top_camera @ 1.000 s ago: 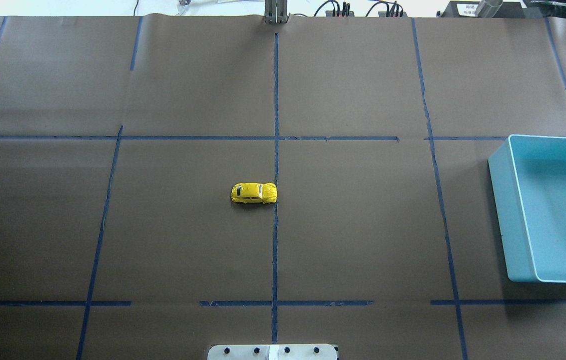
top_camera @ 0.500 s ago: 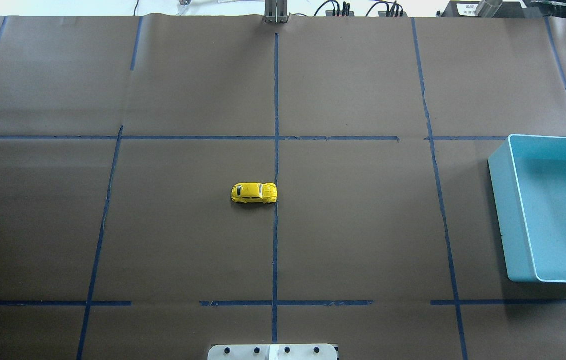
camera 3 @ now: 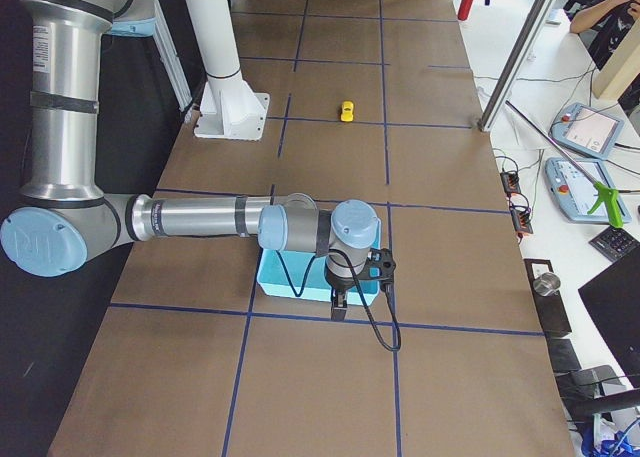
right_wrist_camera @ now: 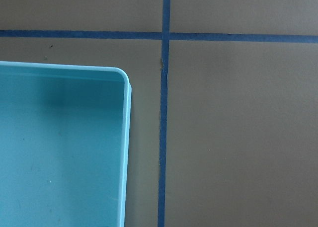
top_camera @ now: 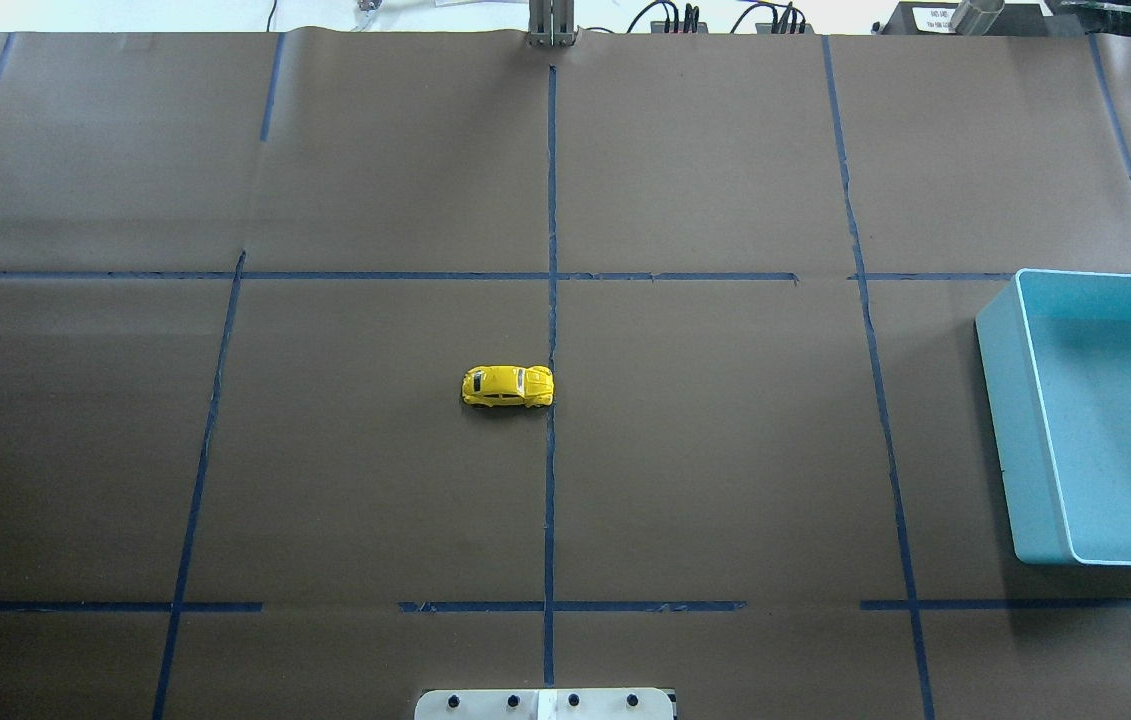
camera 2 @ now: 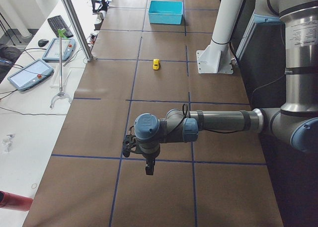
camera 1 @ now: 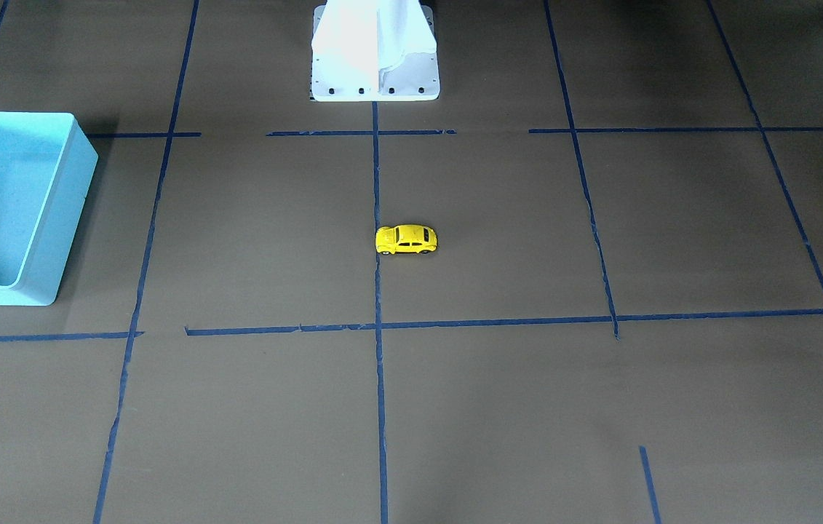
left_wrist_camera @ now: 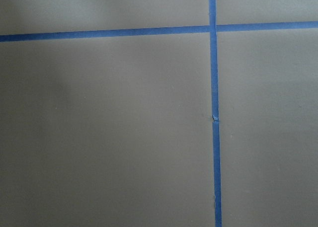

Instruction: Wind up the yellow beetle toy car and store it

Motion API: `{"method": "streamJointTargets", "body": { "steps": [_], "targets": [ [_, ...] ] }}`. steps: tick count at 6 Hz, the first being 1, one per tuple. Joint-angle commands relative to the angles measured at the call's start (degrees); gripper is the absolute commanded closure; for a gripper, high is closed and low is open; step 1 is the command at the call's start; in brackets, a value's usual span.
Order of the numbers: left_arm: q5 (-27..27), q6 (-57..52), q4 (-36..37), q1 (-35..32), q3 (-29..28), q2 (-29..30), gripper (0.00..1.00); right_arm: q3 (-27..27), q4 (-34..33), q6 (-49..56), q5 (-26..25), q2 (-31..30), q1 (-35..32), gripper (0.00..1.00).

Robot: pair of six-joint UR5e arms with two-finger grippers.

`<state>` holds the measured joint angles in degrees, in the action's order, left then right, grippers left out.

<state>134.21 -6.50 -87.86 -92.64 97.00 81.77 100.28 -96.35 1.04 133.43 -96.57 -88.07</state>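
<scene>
Yellow beetle toy car (top_camera: 508,386), nose rightward

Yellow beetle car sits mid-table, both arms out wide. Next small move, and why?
Probably swing the left gripper in toward the small yellow beetle-shaped toy car. It stands on its wheels mid-table, ungripped, just on the robot's left of the centre blue tape line, while that gripper hangs far out near the table's end. The right gripper hangs by the light blue plastic bin.
</scene>
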Motion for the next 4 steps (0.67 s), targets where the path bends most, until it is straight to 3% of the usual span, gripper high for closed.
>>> {"method": "streamJointTargets", "body": {
  "steps": [1,4],
  "targets": [
    [0.00,0.00,0.06,0.00,0.38,0.06,0.00,0.27,0.11,0.11,-0.01,0.24,0.00,0.00],
    [-0.09,0.09,4.00,5.24,0.73,4.78,0.00,0.36,0.02,0.02,0.07,0.33,0.00,0.00]
  ]
}}
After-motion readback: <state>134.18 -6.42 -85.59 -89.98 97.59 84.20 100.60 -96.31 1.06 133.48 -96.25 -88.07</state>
